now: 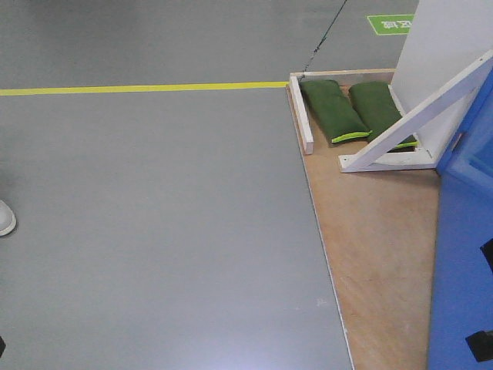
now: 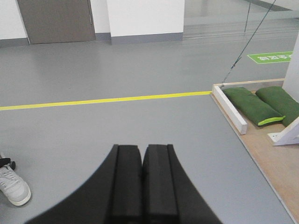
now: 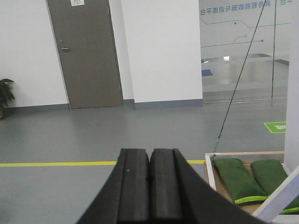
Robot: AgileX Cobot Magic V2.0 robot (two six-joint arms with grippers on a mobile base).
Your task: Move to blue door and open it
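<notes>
We see the blue door only in the front view. It stands on the right side of the plywood platform, at the right edge of the picture, and its glossy face rises from the wood. At the far end of the platform lie two green sandbags side by side. Just beside them a white brace leans up against a white panel, and the door is on the near side of this panel. A yellow floor line runs over the grey floor and meets the far left corner of the platform. The left gripper has its two black fingers pressed together with nothing between them, and the platform lies ahead and to the right of it. The right gripper is closed in the same way and also holds nothing, and the platform corner with the sandbags shows to the lower right of it. Neither wrist view reaches the door, so we cannot tell how near it is to the fingers. A white shoe rests on the floor, well apart from the platform on its left.
</notes>
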